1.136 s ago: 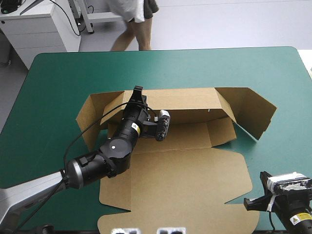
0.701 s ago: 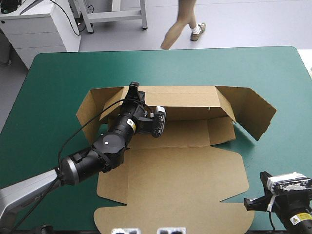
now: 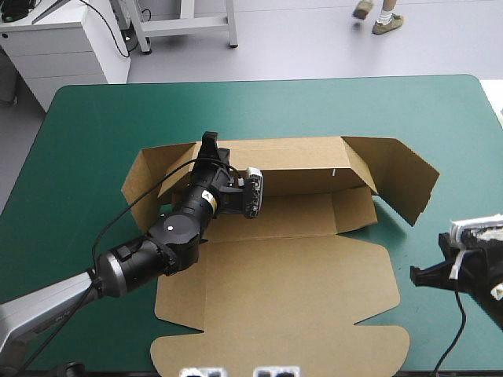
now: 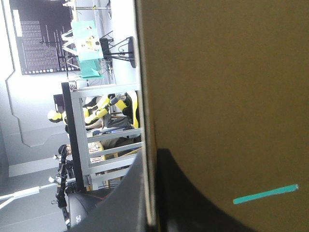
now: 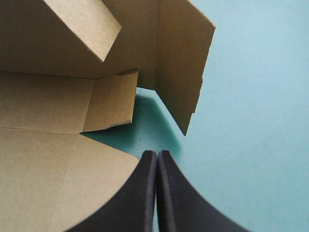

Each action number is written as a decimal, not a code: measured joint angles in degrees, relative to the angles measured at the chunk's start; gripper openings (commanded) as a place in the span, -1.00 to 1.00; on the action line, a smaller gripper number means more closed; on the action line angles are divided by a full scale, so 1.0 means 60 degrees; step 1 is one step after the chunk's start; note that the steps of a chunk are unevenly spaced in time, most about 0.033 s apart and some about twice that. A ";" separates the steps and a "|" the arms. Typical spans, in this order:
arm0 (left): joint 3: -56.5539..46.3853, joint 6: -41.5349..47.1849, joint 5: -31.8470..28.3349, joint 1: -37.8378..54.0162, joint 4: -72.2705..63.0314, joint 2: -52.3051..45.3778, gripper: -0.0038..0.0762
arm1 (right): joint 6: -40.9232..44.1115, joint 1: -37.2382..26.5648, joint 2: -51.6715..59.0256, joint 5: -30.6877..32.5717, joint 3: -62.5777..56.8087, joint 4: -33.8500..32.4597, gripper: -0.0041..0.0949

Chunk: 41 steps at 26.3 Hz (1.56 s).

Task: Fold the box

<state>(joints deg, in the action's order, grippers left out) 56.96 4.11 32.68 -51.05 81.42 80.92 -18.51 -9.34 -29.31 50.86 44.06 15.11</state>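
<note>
The brown box (image 3: 291,275) lies mid-table with its back wall (image 3: 299,157) and both end flaps raised and its lid flat toward the front. My left gripper (image 3: 209,143) is shut on the left end of the back wall. In the left wrist view the board's edge (image 4: 146,96) runs up from between the black fingers (image 4: 150,152), and brown board (image 4: 222,87) fills one side. My right gripper (image 3: 420,275) hovers off the lid's right edge, shut and empty. Its joined fingers (image 5: 157,153) point toward the raised right flap (image 5: 181,63), apart from it.
Bare teal-green cover (image 3: 94,118) surrounds the box, widest at the far side and on the left. A white cabinet (image 3: 63,47) stands beyond the table's far left corner.
My left gripper has moved a little left and away along the back wall, and the box shifted left with it. My right arm has moved farther from the table's front edge.
</note>
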 measured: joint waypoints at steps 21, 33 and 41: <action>0.0000 0.0901 -0.0121 0.0027 -0.0012 0.0000 -0.92 | -0.0413 0.1153 -0.8450 0.1108 0.7066 0.0004 -0.94; 0.0000 0.0922 0.0182 0.0027 0.0036 0.0306 -0.92 | 0.0486 0.2325 -1.1102 0.1158 0.8991 -0.1403 -0.94; 0.0011 0.1500 0.0374 0.0027 0.0551 0.0556 -0.92 | 0.0497 0.2335 -1.1470 0.1392 0.9010 -0.1539 -0.94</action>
<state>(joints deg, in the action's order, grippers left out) 57.02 13.11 34.92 -50.88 84.72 84.26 -15.53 4.67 -98.13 59.21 98.12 5.88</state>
